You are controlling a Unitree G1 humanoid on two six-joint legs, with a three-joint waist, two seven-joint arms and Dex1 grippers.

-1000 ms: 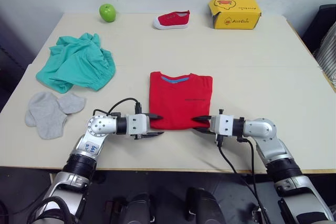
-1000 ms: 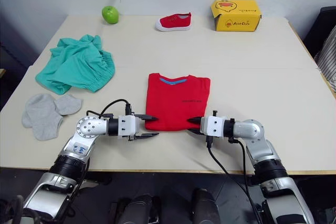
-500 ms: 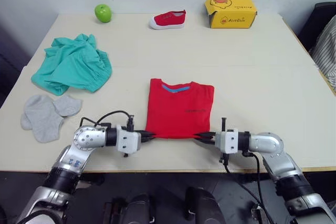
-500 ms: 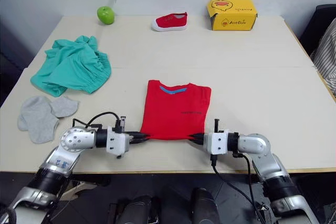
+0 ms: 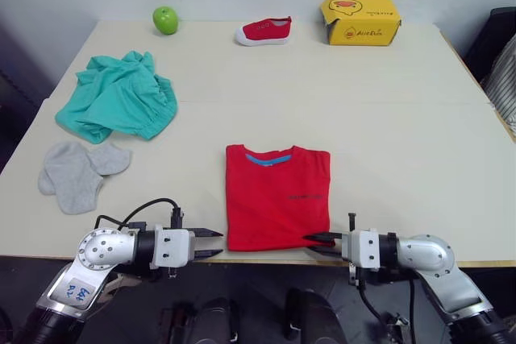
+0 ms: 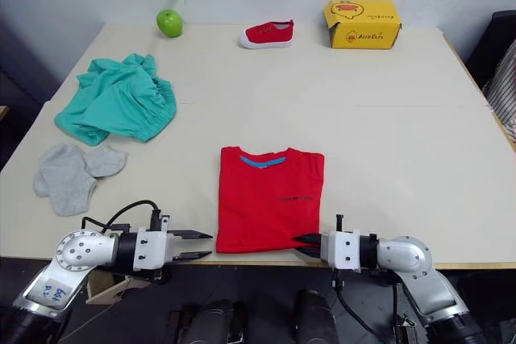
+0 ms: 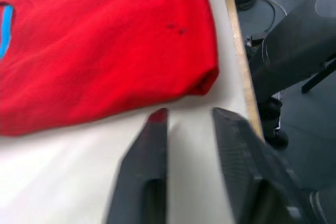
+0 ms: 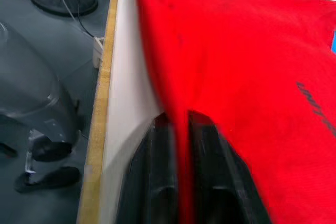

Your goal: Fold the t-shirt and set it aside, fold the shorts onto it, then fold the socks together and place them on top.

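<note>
The red t-shirt [image 5: 278, 195] lies folded flat at the table's near edge, blue neckband away from me. My right gripper [image 5: 309, 244] is shut on the t-shirt's near right corner; the right wrist view shows red fabric [image 8: 252, 66] pinched between the fingers. My left gripper [image 5: 218, 243] stands open just left of the near left corner, apart from the cloth [image 7: 94, 40], with bare table between its fingers [image 7: 157, 124]. The teal shorts [image 5: 117, 106] lie crumpled at the far left. The grey socks [image 5: 76, 168] lie in front of them.
A green apple [image 5: 165, 18], a small red shoe [image 5: 264, 31] and a yellow box [image 5: 360, 20] stand along the far edge. The table [image 5: 403, 118] is bare on the right. Both grippers hover at the front edge [image 5: 266, 257].
The t-shirt has been dragged toward the table's near edge. My left gripper has let go of the hem, opened and drawn back to the left. The right stays shut on the hem.
</note>
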